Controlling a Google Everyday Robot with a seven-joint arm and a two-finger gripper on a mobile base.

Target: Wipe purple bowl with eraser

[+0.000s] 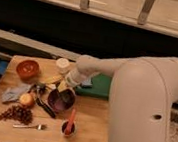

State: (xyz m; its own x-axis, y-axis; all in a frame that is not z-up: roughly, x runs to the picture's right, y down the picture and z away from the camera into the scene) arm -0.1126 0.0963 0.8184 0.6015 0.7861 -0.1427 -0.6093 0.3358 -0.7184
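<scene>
The purple bowl (59, 101) is round and dark and sits near the middle of the wooden table (91, 129). My gripper (66, 93) reaches down from the white arm and is right over the bowl's far rim and inside. A small pale yellow-cream bit, the eraser (61, 86), shows at the gripper's left side, just above the bowl's rim. I cannot tell whether the gripper holds it.
An orange-red bowl (27, 68) stands at the back left, with a white cup (62, 65) and a green board (99, 86) behind. A yellowish-tan flat piece (50, 79), grey cloth (14, 93), round fruit (26, 99), black tool (45, 105), dark pile (16, 113), fork (29, 126) and a small dark cup with a red stick (68, 126) surround the bowl.
</scene>
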